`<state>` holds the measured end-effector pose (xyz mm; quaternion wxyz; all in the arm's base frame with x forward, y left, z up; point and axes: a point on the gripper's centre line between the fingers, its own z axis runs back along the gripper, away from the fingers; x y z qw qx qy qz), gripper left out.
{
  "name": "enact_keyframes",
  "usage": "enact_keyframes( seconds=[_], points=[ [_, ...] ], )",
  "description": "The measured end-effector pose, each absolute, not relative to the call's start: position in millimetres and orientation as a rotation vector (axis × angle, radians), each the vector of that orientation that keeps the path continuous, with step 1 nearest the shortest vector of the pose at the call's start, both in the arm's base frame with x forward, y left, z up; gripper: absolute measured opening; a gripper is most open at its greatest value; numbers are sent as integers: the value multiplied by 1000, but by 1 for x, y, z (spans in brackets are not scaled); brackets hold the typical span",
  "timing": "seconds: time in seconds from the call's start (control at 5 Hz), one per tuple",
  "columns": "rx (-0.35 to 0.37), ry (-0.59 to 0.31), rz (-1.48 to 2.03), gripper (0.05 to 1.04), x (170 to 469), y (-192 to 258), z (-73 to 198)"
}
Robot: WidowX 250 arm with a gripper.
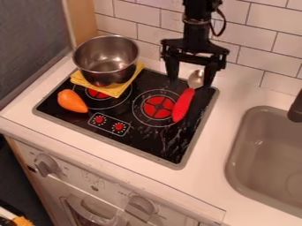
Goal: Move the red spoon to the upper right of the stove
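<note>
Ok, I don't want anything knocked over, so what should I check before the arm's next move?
- Gripper at the spoon: ok, by its metal bowl end.
- Gripper open: ok, fingers apart.
- Fingertips low enough to grasp: cannot tell.
- Spoon wholly at the stove's upper right: not ok, handle slants down beside the right burner.
- Pot away from the spoon: ok, on the yellow cloth, upper left.

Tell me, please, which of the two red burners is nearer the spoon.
The right burner in the picture; the left one is partly under the yellow cloth.
</note>
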<state>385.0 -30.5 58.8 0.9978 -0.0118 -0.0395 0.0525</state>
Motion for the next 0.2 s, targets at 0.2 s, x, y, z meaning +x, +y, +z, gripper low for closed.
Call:
enact_keyframes(
  seconds=[0.2],
  points=[
    [-46, -110, 86, 1001, 380, -28, 68]
  ],
)
